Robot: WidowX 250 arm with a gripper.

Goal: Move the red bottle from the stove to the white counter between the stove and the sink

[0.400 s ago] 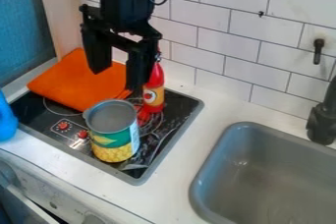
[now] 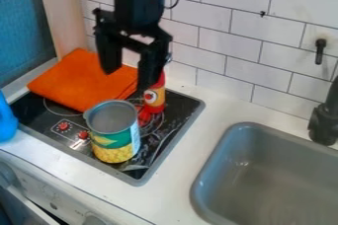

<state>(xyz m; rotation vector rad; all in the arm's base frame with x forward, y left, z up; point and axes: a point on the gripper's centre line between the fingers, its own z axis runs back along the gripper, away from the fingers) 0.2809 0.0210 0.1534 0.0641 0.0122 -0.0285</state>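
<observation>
The black gripper [image 2: 127, 80] hangs above the stove with its two fingers apart and nothing between them. Just below it an open, empty-looking can [image 2: 115, 137] with a green and yellow corn label stands upright on the black stovetop [image 2: 46, 142]. Behind the can stands a red bottle [image 2: 154, 98], its upper part partly hidden by the gripper's right finger. An orange cloth [image 2: 80, 83] lies folded over the back left of the stove.
A grey sink [image 2: 264, 174] is set into the counter [image 2: 191, 142] on the right, with a black faucet [image 2: 324, 120] beside it. Something blue [image 2: 7, 120] stands at the left edge. White tiles line the wall behind.
The gripper has moved a little to the right and slightly down, and now covers more of the red bottle's top. Can, bottle and cloth have stayed where they were.
</observation>
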